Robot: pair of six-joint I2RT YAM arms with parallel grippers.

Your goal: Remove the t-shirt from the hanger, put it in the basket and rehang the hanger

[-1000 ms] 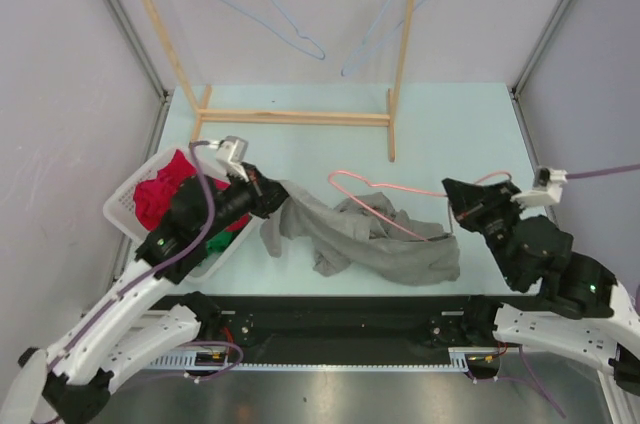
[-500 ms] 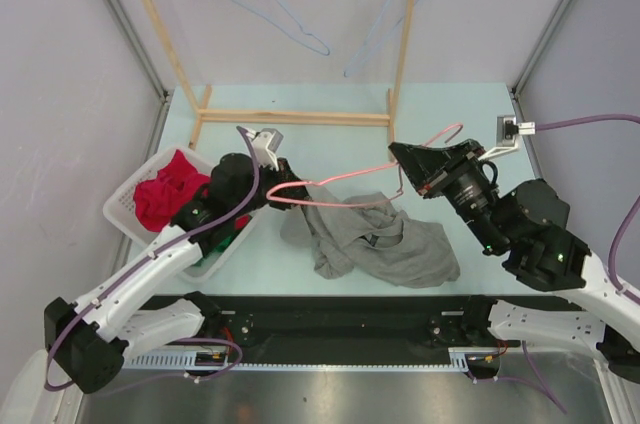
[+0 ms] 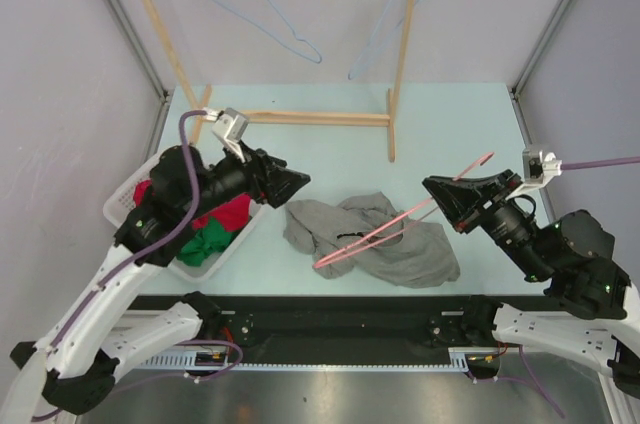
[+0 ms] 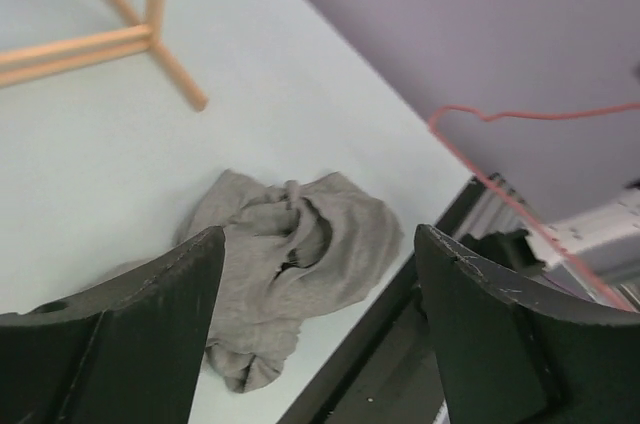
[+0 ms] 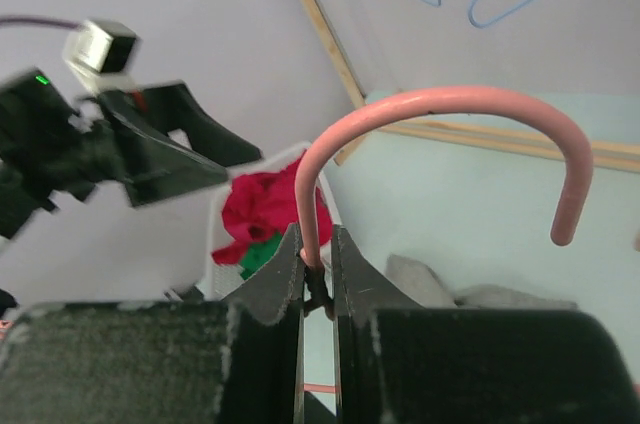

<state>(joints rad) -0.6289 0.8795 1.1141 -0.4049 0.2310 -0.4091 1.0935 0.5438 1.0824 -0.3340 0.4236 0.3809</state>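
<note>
while the right end effector (image 5: 317, 247) pinches the hanger (image 5: 440, 97), the left end effector (image 3: 300, 182) stands spread

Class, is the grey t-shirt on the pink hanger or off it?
Off. The grey t-shirt lies crumpled on the table, while the pink hanger, pinched in the right fingers, shows bare wire.

- Light: bright, even and diffuse, falling from overhead.
- Your top view: a soft shadow hugs the t-shirt (image 3: 420, 259) toward 6 o'clock. There is a dull sheen on the metal rail (image 3: 350, 389) at 6 o'clock. The frame posts (image 3: 118, 19) lean outward at 11 and 1 o'clock.
- Your left wrist view: the left gripper (image 4: 318, 244) fingers (image 4: 130, 334) are near-black and soft.
- Your right wrist view: the hanger (image 5: 440, 99) is sharp, and the left arm (image 5: 60, 144) is smeared at 9 o'clock.
</note>
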